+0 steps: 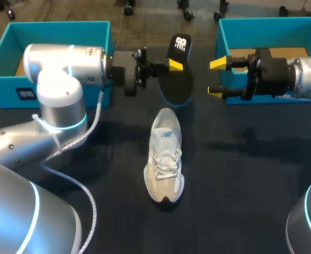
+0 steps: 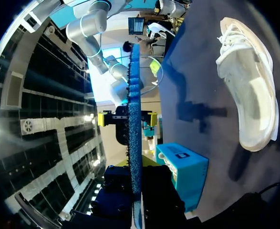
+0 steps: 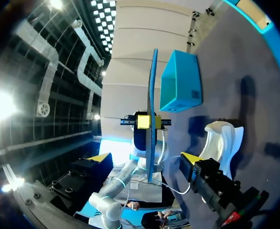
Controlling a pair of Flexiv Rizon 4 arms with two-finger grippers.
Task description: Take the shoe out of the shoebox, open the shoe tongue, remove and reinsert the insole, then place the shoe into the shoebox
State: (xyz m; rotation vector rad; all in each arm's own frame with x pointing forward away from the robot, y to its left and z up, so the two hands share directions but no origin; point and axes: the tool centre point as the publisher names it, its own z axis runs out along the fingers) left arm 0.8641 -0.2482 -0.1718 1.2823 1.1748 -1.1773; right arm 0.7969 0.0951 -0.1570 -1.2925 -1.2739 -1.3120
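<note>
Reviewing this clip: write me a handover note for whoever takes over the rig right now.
The left gripper is shut on the insole, held in the air between the left shoebox and the right shoebox.
The right gripper is open and empty, facing the insole.
The shoe stands on the table, outside both boxes.
Done: shoe out, insole removed.
Left: reinsert insole, put shoe into a shoebox.

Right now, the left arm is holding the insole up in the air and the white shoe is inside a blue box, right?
Not quite. The left jaws do hold the insole up in the air, but the white shoe is not in a box: it lies on the table, outside the left box and the right box. The head view shows this.
</note>
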